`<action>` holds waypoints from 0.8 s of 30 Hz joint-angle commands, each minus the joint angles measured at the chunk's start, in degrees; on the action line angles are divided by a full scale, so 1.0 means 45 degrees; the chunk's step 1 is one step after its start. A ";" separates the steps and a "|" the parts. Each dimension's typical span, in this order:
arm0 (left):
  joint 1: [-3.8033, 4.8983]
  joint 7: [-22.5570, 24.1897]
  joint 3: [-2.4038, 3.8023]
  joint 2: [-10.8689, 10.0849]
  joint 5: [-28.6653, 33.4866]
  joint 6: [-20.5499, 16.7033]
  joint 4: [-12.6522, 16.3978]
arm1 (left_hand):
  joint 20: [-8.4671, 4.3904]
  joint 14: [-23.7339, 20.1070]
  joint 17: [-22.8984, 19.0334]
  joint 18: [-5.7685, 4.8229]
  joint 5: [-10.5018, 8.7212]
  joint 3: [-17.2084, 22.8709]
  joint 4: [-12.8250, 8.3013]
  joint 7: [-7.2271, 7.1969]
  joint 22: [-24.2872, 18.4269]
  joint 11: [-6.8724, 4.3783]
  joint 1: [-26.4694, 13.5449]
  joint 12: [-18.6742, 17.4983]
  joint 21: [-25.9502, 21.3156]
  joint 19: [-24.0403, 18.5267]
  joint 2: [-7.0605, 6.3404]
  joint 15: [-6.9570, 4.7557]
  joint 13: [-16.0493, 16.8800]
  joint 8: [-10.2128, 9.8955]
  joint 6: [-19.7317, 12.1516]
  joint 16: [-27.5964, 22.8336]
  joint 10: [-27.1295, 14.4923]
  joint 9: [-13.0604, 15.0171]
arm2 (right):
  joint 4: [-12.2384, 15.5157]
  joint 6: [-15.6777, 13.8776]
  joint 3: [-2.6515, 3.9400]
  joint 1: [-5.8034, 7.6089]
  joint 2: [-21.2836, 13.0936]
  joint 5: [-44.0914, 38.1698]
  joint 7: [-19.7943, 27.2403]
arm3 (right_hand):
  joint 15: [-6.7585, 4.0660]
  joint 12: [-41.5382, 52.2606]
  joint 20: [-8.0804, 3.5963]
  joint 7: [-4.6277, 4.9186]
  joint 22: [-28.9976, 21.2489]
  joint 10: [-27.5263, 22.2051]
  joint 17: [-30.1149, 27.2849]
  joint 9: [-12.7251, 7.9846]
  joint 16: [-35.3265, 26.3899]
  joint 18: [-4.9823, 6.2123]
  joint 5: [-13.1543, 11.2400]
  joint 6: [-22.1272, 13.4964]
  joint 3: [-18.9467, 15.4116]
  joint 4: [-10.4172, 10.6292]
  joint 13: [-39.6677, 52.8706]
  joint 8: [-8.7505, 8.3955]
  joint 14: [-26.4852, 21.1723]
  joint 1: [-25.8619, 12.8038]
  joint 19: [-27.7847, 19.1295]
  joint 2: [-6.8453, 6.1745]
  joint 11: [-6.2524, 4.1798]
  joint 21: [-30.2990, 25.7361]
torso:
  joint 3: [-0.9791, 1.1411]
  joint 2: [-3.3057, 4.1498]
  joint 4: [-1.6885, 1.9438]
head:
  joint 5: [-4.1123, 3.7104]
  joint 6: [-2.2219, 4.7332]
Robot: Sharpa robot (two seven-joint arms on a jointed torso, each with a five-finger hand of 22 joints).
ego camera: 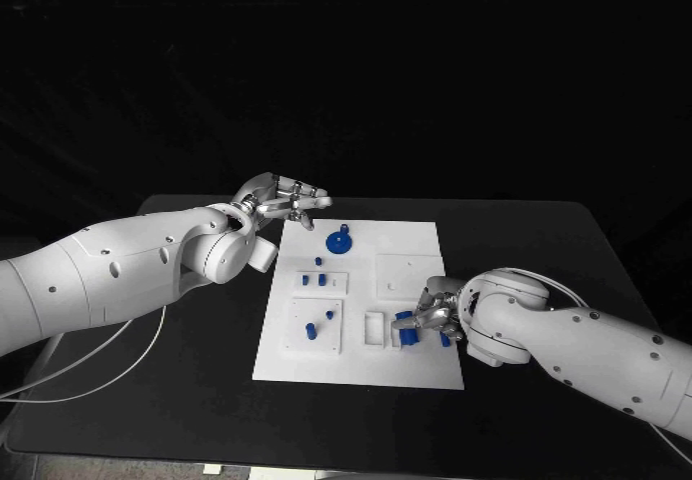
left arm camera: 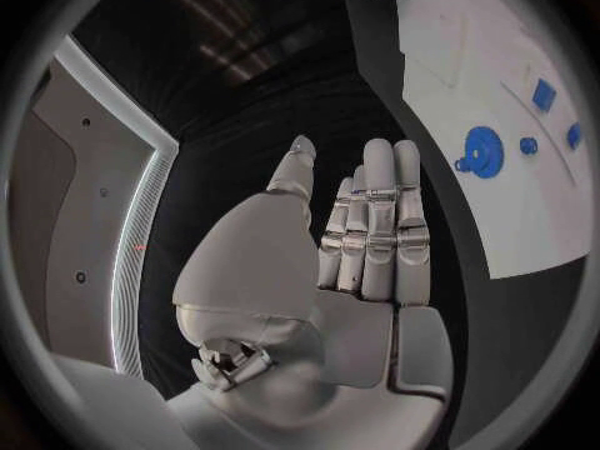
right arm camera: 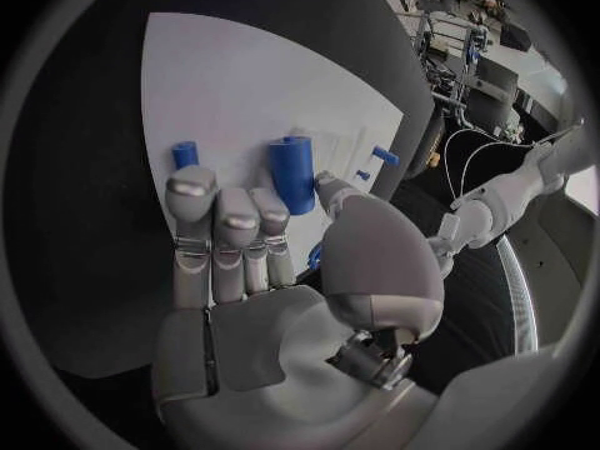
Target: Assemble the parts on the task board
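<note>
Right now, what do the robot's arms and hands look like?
Both arms are smooth, rounded white shells with small dark dots. The left arm has a thin white cable looping under it; another runs along the right arm. The left hand and right hand are shiny silver metal, with jointed fingers and broad rounded palms.

White, rounded arm shells with small dark screw holes; silver segmented left hand (ego camera: pixel 284 203) and right hand (ego camera: pixel 433 318); white cable (ego camera: pixel 101 375) lower left.
</note>
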 commanded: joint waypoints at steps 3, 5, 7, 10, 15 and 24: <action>0.0008 0.0029 0.0008 0.0035 0.0085 0.0193 0.0038 | 0.0019 0.0027 -0.0020 -0.0090 -0.0039 -0.0083 -0.0004 0.0016 -0.0017 0.0025 0.0073 -0.0026 -0.0016 0.0063 0.0107 0.0020 0.0012 -0.0036 -0.0102 -0.0052 -0.0010 0.0016 | -0.0267 0.0474 -0.0399 -0.0170 0.0213 0.0109 -0.0403 | 0.0034 0.0015 0.0092 0.0189 0.0202 -0.0048 0.0020 -0.1434 -0.0025 -0.0086 -0.0043 -0.0197 0.0284 -0.0709 -0.0028 -0.0070 0.0031 0.0445 0.0693 0.0069 0.0049 -0.0044 | 0.0015 -0.0010 -0.0014 | 0.0011 -0.0018; 0.0008 0.0016 0.0008 0.0034 0.0085 0.0194 0.0040 | 0.0018 0.0028 -0.0020 -0.0089 -0.0034 -0.0077 -0.0011 0.0015 -0.0018 0.0025 0.0087 -0.0028 -0.0015 0.0064 0.0114 0.0019 0.0011 -0.0033 -0.0104 -0.0052 -0.0013 0.0018 | -0.0324 0.0501 -0.0468 -0.0166 0.0254 0.0140 -0.0404 | 0.0049 0.0048 0.0116 0.0208 0.0221 -0.0056 0.0005 -0.1455 -0.0019 -0.0072 0.0198 -0.0159 0.0405 -0.1261 -0.0033 -0.0078 0.0030 0.0599 0.0691 0.0187 0.0069 -0.0046 | 0.0011 -0.0011 -0.0018 | -0.0004 -0.0042; 0.0008 -0.0005 0.0008 0.0034 0.0085 0.0200 0.0046 | 0.0018 0.0028 -0.0021 -0.0089 -0.0028 -0.0076 -0.0026 0.0018 -0.0020 0.0025 0.0105 -0.0027 -0.0014 0.0064 0.0111 0.0018 0.0011 -0.0031 -0.0109 -0.0053 -0.0010 0.0018 | -0.0408 0.0489 -0.0549 -0.0160 0.0293 0.0156 -0.0402 | 0.0066 0.0104 0.0133 0.0185 0.0281 -0.0095 -0.0023 -0.1570 0.0019 -0.0051 0.1246 -0.0146 0.0094 -0.2365 -0.0078 -0.0096 0.0025 0.0520 0.0696 0.0504 0.0057 -0.0059 | 0.0012 -0.0012 -0.0024 | -0.0013 -0.0055; 0.0009 -0.0022 0.0008 0.0032 0.0084 0.0202 0.0051 | 0.0017 0.0026 -0.0021 -0.0089 -0.0014 -0.0069 -0.0041 0.0017 -0.0022 0.0025 0.0126 -0.0026 -0.0014 0.0064 0.0118 0.0018 0.0011 -0.0027 -0.0105 -0.0054 -0.0012 0.0019 | -0.0459 0.0396 -0.0590 -0.0157 0.0293 0.0085 -0.0396 | 0.0043 0.0124 0.0131 0.0178 0.0313 -0.0111 -0.0047 -0.1607 0.0021 -0.0062 0.2000 -0.0020 -0.0047 -0.2955 -0.0108 -0.0081 0.0009 0.0740 0.0697 0.0740 0.0033 -0.0076 | 0.0014 -0.0012 -0.0026 | -0.0012 -0.0063; 0.0010 -0.0050 0.0008 0.0021 0.0084 0.0192 0.0048 | 0.0014 0.0030 -0.0020 -0.0088 0.0004 -0.0063 -0.0067 0.0019 -0.0022 0.0027 0.0154 -0.0029 -0.0011 0.0066 0.0129 0.0015 0.0010 -0.0030 -0.0111 -0.0052 -0.0016 0.0017 | -0.0514 0.0053 -0.0624 -0.0153 0.0268 0.0000 -0.0352 | -0.0004 0.0115 0.0089 0.0096 0.0356 -0.0148 -0.0082 -0.1642 0.0016 -0.0088 0.2968 0.0274 0.0094 -0.3966 -0.0158 -0.0076 0.0002 0.0959 0.0705 0.1126 -0.0041 -0.0088 | 0.0023 -0.0015 -0.0032 | -0.0019 -0.0054; 0.0010 -0.0069 0.0008 -0.0008 0.0081 0.0174 0.0041 | 0.0010 0.0035 -0.0019 -0.0087 0.0027 -0.0042 -0.0113 0.0020 -0.0020 0.0023 0.0203 -0.0026 -0.0006 0.0072 0.0164 0.0011 0.0010 -0.0029 -0.0119 -0.0049 -0.0006 0.0017 | -0.0104 -0.0709 -0.0616 -0.0037 -0.0001 0.0898 -0.0275 | -0.0072 0.0094 0.0015 -0.0086 0.0437 -0.0099 -0.0127 -0.1463 0.0020 -0.0167 0.3735 0.0795 0.0327 -0.4885 -0.0260 -0.0072 0.0006 0.0518 0.0725 0.1564 -0.0158 -0.0022 | 0.0031 -0.0015 -0.0033 | -0.0007 -0.0055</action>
